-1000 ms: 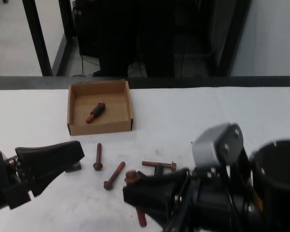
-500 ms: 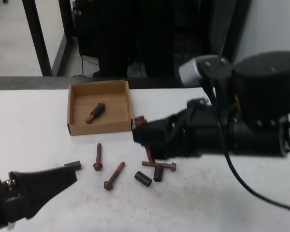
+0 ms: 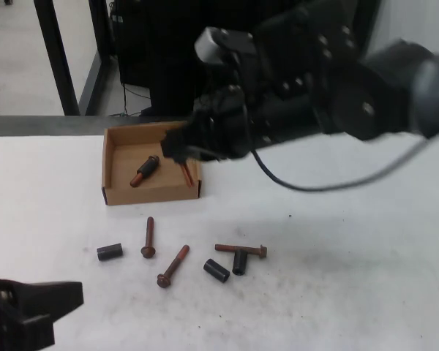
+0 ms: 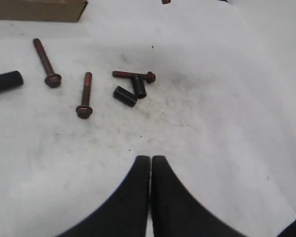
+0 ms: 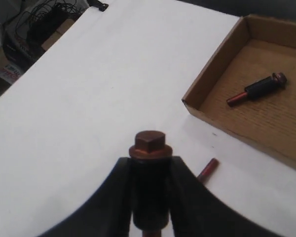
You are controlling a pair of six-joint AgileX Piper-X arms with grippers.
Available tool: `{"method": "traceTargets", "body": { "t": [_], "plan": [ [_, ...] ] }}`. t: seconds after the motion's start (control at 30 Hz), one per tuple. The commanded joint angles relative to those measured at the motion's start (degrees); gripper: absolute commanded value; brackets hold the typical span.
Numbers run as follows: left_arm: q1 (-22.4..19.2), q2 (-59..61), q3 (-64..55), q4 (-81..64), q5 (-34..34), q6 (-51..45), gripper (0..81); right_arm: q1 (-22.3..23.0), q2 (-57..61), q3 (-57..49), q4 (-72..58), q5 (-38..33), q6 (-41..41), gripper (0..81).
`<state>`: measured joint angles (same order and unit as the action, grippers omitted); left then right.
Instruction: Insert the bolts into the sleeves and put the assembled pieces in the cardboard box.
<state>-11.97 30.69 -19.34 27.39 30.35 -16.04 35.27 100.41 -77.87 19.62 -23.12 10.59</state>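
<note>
Right arm (image 3: 314,95): bulky matte-black housings, pale grey camera module (image 3: 221,45) on top, one thin black cable (image 3: 336,181) looping beneath. Left gripper (image 4: 150,160) and right gripper (image 5: 150,165): smooth black fingers, curved, tapering to tips.

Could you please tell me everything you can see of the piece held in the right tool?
The assembled piece is a copper-coloured, metallic-looking bolt pushed through a black sleeve. Its hexagonal flanged head sits at one end of the sleeve, and the shank end pokes out at the other. The right tool is shut on the sleeve, one finger on each side. In the high view it hangs by the right wall of the cardboard box.
</note>
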Motion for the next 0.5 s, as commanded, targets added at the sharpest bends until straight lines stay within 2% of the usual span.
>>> {"method": "traceTargets", "body": {
  "t": [0.0,0.23,0.47],
  "plan": [
    [-0.02,0.00,-1.20,0.36,-1.97,1.18,0.8,-1.62,5.92,-9.12,4.86,-0.80,-2.04,0.2],
    [-0.02,7.64,-4.54,9.75,-1.97,10.01,0.8,-4.36,16.78,-25.93,11.93,-0.80,-2.05,0.2],
    [-0.02,13.48,-9.36,7.75,-2.78,10.54,0.8,-5.77,25.71,-38.20,19.44,-0.80,-3.80,0.2]
  ]
}}
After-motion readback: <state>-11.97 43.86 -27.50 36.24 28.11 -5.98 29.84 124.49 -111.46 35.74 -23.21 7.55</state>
